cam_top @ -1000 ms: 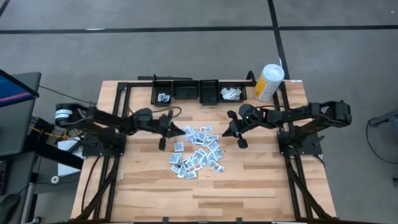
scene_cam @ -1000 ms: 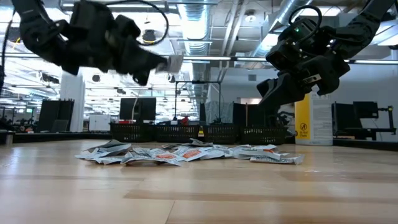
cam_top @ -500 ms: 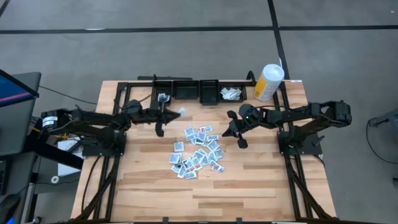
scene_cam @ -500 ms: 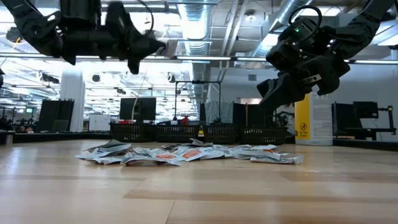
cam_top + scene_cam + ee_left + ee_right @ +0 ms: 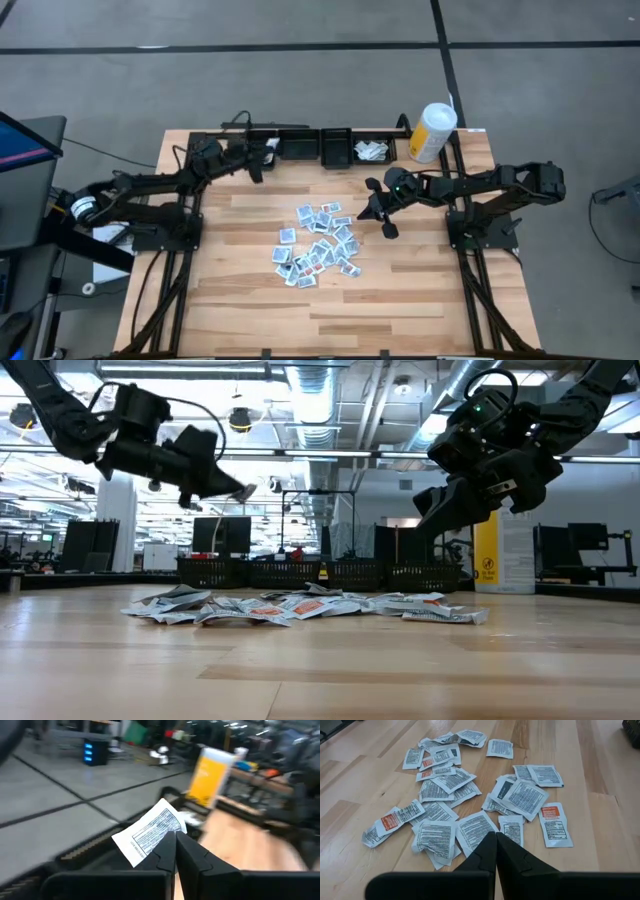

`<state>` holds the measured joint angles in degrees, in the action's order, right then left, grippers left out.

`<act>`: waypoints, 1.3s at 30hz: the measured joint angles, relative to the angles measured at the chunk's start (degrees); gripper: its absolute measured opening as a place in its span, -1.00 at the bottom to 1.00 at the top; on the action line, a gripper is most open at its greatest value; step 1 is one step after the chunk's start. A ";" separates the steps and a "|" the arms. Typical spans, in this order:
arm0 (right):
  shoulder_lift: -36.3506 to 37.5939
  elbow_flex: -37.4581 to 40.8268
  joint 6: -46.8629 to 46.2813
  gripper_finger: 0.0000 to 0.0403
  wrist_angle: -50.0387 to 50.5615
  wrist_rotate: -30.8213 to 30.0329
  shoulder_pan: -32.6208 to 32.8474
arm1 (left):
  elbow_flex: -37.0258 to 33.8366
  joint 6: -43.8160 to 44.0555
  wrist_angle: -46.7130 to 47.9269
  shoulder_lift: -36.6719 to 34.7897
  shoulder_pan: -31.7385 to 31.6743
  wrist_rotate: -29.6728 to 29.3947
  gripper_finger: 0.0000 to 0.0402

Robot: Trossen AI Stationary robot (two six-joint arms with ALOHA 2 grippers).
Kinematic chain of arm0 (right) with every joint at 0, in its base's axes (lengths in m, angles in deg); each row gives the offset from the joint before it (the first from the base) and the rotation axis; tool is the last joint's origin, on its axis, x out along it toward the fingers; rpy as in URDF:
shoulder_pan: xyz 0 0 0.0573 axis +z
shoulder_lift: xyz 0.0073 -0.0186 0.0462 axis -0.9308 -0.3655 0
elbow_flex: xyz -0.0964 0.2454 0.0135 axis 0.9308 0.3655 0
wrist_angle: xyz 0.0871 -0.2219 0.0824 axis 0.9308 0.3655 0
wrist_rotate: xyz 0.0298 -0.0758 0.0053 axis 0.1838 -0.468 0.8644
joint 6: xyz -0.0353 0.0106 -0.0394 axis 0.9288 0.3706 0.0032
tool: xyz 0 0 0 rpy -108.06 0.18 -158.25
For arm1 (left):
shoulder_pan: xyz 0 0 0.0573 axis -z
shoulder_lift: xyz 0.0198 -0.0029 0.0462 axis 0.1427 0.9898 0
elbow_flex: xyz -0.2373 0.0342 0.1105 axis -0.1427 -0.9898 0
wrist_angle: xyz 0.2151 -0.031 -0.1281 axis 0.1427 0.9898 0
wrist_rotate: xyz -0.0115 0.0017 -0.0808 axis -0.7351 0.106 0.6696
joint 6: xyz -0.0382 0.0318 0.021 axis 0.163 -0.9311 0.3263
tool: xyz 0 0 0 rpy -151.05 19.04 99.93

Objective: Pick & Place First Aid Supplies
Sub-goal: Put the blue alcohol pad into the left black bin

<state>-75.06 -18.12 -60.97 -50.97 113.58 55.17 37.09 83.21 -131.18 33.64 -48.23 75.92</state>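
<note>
The left gripper (image 5: 175,840) hangs over the black bins (image 5: 300,147) at the table's (image 5: 400,290) far edge, jaws pinching one white packet (image 5: 150,835) with grey-blue print too small to read. The right gripper (image 5: 496,842), jaws pressed together and empty, hovers beside the packet pile (image 5: 318,245). A white-and-yellow canister (image 5: 432,132) stands at the far right corner.

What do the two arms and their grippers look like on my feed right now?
Both arms are matte black, jointed segments on black frame bases. The left arm has a white-and-black ringed joint near its base and a thin black cable looping above its wrist. The right arm shows a small green light near the wrist. Each gripper ends in two dark, tapered fingers.
</note>
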 joint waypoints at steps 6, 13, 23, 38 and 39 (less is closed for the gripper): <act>0.00 0.00 0.00 -1.00 -0.01 -0.02 0.02 | 0.00 -0.51 0.07 6.17 -5.60 -0.01 -0.93; 0.00 0.00 0.00 -1.00 -0.01 -0.02 0.00 | 0.00 -0.51 -3.49 14.91 -8.05 0.00 -0.90; 0.00 0.00 0.02 -1.00 -0.02 -0.02 0.02 | 0.00 -0.53 -5.52 19.43 -8.07 0.02 -0.54; 0.00 -0.01 0.02 -1.00 -0.01 -0.01 0.01 | 0.02 -0.53 -5.53 19.28 -7.88 0.05 -0.34; 0.00 0.00 0.02 -1.00 -0.01 0.00 0.02 | 0.02 -0.53 -5.53 19.28 -7.88 0.18 -0.34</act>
<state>-75.06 -18.12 -60.94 -50.98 113.58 55.20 37.11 82.69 -136.71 52.93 -56.12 76.10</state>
